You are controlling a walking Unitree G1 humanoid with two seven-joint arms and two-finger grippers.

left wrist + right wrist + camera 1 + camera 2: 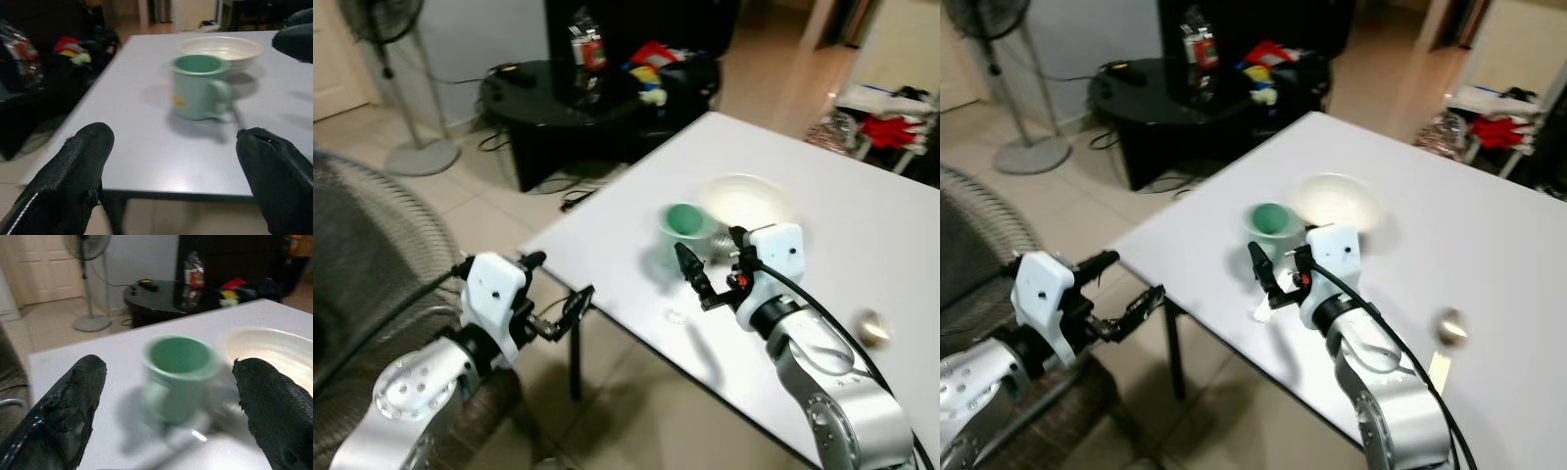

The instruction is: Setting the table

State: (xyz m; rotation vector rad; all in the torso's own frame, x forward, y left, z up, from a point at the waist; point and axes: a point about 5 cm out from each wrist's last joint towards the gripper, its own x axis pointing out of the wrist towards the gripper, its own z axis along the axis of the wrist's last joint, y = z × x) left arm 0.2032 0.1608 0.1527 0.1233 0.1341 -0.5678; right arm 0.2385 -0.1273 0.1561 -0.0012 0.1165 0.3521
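Observation:
A mint-green mug [685,227] stands on the white table [862,225], close to its near left corner. A white bowl [749,201] sits just behind the mug. My right gripper [707,243] hovers over the table right beside the mug, open, with nothing between its fingers; its wrist view looks straight at the blurred mug [178,372] and bowl [266,350]. My left gripper [560,277] is open off the table's left edge, and its camera faces the mug [195,85] across the tabletop. A spoon [1447,328] lies on the table further right.
A black round side table [558,88] with bottles and toys stands behind the table corner. A standing fan [406,78] is at the far left. A wicker chair [372,245] is beside my left arm. Red clothes [891,122] hang at the far right.

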